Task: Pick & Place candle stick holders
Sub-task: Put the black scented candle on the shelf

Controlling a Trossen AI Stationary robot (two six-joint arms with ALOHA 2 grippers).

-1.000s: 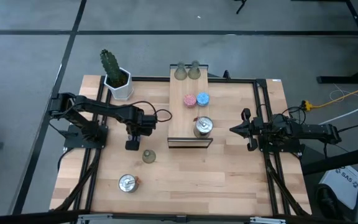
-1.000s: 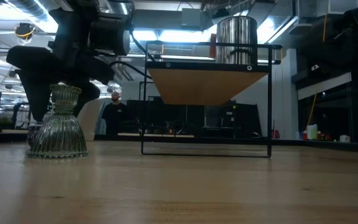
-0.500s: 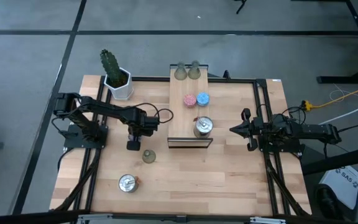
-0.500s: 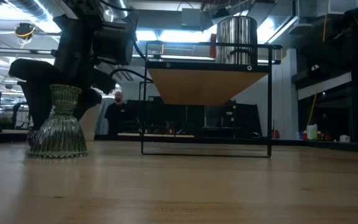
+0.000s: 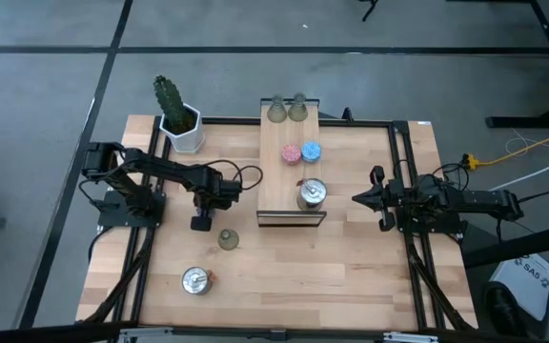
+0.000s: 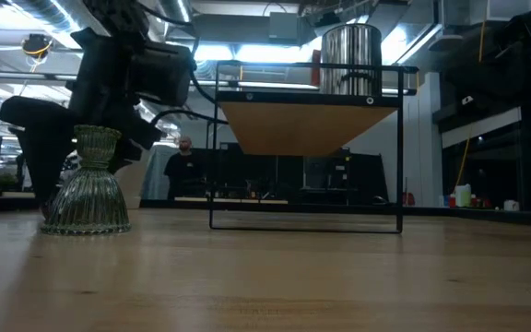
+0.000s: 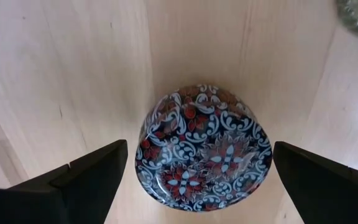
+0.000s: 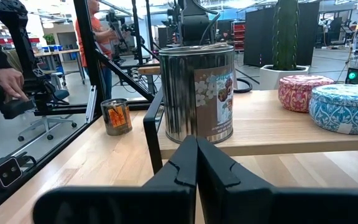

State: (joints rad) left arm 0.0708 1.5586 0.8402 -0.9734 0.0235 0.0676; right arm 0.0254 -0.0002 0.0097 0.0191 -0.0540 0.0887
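Observation:
A low round holder with a dark blue, red and white pattern point(image 7: 205, 127) rests flat on the table. My left gripper point(image 7: 201, 152) points down over it, open, one finger on each side and neither touching. In the high view the gripper point(image 5: 200, 222) hides this holder. An olive-green bell-shaped holder point(image 5: 228, 239) stands just nearer the table's front edge, base down point(image 6: 86, 189). A shiny silver holder point(image 5: 195, 280) sits near the front left. My right gripper point(image 5: 358, 198) waits shut at the right, level.
A long wooden board point(image 5: 289, 176) on a black wire rack point(image 6: 307, 221) carries two green holders point(image 5: 287, 109), a pink one point(image 5: 291, 153), a blue one point(image 5: 311, 151) and a silver one point(image 5: 312, 193). A cactus in a white pot point(image 5: 179, 119) stands at the far left. A person point(image 6: 184, 171) stands beyond the table.
My left gripper has come down toward the patterned holder, still pointing down.

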